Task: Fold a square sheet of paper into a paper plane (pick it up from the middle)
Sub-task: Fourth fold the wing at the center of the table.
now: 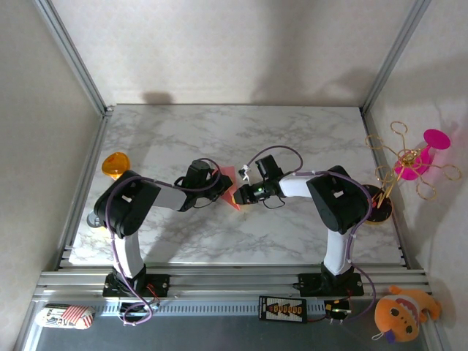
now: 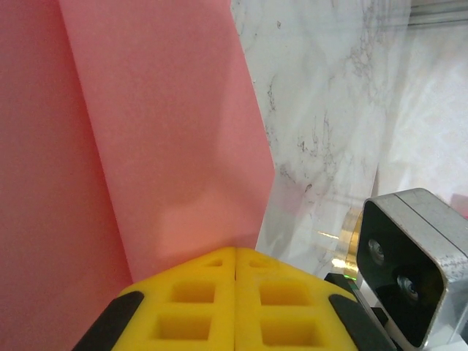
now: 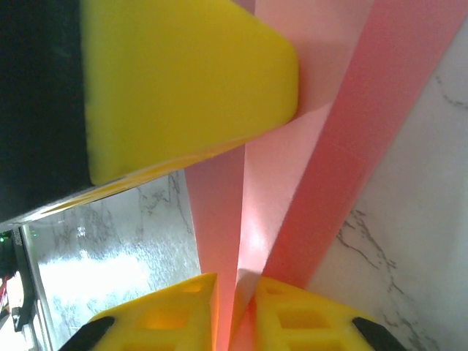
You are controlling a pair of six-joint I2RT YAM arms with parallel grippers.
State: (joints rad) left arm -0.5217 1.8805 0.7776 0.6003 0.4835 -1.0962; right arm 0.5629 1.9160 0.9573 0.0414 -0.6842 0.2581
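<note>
The salmon-pink sheet of paper (image 1: 232, 199) is held up between both arms over the middle of the marble table. It is folded into long creased layers (image 3: 292, 183); I cannot tell its whole shape. My left gripper (image 2: 235, 252) has its yellow fingertips pressed together at the paper's edge, with the pink sheet (image 2: 161, 131) spreading out beyond them. In the top view this left gripper (image 1: 221, 189) comes from the left. My right gripper (image 3: 234, 281) is closing on the folded layers, which run up between its fingers; it comes from the right (image 1: 241, 194). The left gripper's yellow finger (image 3: 183, 80) touches the paper just above.
An orange round disc (image 1: 115, 164) lies at the table's left edge. A magenta flower-like toy on gold wire (image 1: 417, 161) stands at the right edge. An orange plush toy (image 1: 402, 311) lies off the table at the near right. The right wrist camera (image 2: 409, 263) hangs close by.
</note>
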